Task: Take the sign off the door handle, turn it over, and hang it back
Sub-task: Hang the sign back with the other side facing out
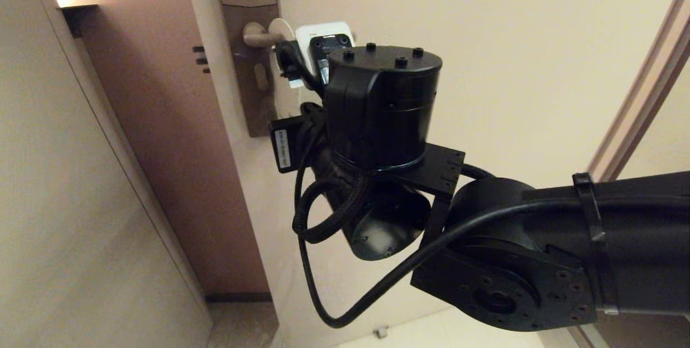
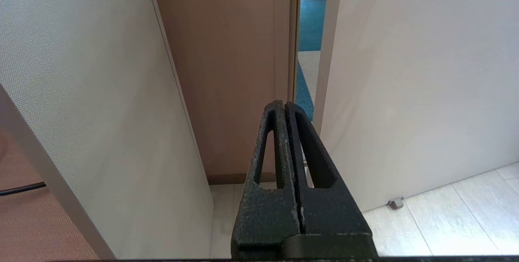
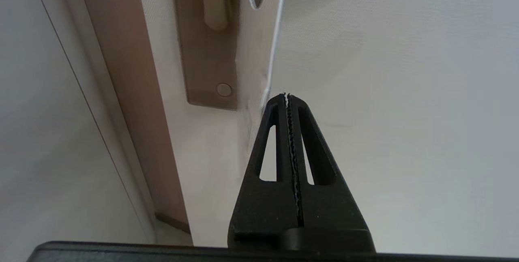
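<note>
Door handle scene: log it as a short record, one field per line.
door handle: level lever on a tall plate
sign: hanging on the lever, seen edge-on, white face showing in head view
right gripper: shut, raised beside the sign's lower edge; contact cannot be told
left gripper: shut, empty, low, pointing at the gap beside the door
step: sign not yet taken off

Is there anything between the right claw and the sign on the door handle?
Nothing visible does. The right claw, shut, points at the lower end of the sign, with its tip right beside the card's edge. Whether they touch cannot be told.
</note>
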Controlling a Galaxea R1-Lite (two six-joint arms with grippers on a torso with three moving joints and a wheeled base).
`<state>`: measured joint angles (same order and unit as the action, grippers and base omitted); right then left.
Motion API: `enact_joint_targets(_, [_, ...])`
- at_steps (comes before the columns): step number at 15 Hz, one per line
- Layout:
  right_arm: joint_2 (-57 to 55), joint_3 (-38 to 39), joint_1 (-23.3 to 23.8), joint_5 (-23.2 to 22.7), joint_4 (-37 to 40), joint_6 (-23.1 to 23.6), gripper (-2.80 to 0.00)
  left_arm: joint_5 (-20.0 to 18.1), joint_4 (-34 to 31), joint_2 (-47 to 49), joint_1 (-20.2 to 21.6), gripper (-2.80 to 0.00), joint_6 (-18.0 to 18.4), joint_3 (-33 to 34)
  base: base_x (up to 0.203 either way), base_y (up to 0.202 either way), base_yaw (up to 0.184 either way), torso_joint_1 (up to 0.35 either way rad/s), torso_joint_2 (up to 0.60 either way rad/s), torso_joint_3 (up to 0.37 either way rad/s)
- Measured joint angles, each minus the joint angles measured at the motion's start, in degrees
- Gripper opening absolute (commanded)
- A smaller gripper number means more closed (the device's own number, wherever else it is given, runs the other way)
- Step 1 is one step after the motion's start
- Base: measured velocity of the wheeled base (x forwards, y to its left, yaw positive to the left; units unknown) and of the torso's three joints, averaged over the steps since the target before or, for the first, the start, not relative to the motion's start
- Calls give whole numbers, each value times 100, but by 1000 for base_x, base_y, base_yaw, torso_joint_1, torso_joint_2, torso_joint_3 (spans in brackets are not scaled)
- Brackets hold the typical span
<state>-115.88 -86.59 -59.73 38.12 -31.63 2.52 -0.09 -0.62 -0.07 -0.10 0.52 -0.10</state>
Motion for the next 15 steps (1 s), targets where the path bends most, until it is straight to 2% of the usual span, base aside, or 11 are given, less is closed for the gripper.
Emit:
enact_joint_targets(3, [-192, -159, 0, -39, -92, -11, -280, -1, 0, 0, 0, -280, 0, 0, 0, 0, 0, 0, 0, 0])
enact_joint_targets(6, [-370, -396, -13, -275, -305, -2, -280, -1, 0, 0, 0, -280, 1, 0, 0, 0, 0, 0, 0, 0])
enact_joint_targets(15, [-914, -1045, -118, -290, -645, 9, -280, 3, 0, 0, 0, -280, 1, 0, 0, 0, 0, 0, 0, 0])
